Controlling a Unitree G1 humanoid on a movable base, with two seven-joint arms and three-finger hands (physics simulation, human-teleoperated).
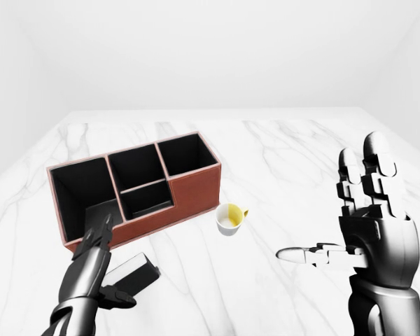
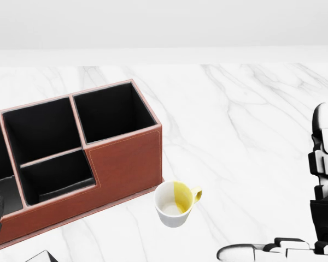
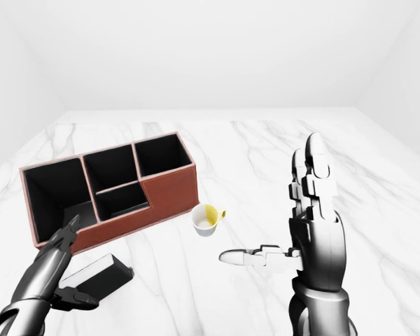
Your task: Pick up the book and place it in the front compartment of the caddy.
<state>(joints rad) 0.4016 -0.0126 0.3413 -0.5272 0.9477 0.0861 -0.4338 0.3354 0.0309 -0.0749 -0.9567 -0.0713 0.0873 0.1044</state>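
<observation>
Fingers (image 1: 101,234) of the left hand (image 1: 91,269), spread beside the book (image 1: 131,273), should close squarely across its cover before lifting toward the caddy (image 1: 136,185).

The book (image 1: 131,272) is a dark, flat slab with a pale page edge, lying tilted on the marble at the lower left of the left-eye view, just below the caddy (image 1: 194,192). The caddy is a long reddish-brown box with black-lined open compartments, standing upright at left of centre, angled.
</observation>
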